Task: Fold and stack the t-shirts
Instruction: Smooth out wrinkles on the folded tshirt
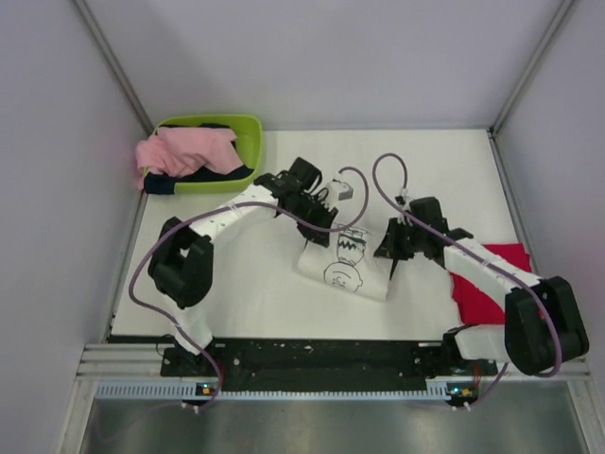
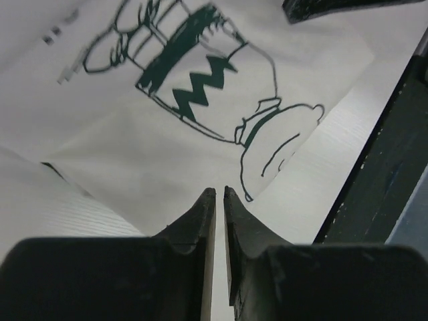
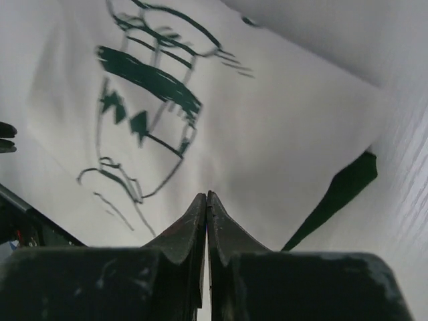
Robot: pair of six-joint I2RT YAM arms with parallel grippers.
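Note:
The white t-shirt [image 1: 345, 268] with the black cartoon print lies partly folded at the table's middle, between my two grippers. My left gripper [image 1: 326, 214] is at its far left corner; in the left wrist view the jaws [image 2: 219, 191] are nearly closed, pinching the shirt [image 2: 200, 134] where its edges converge. My right gripper [image 1: 388, 252] is at the shirt's right side; its jaws [image 3: 206, 194] are pressed together on the white cloth [image 3: 281, 134]. A dark patch shows beside them. The red t-shirt [image 1: 484, 284] lies flat at the right, under my right arm.
A lime-green basket [image 1: 253, 142] stands at the far left corner, holding pink cloth [image 1: 184, 151] and a dark garment. Grey walls close in the table on the left, back and right. The black base rail [image 1: 321, 355] runs along the near edge.

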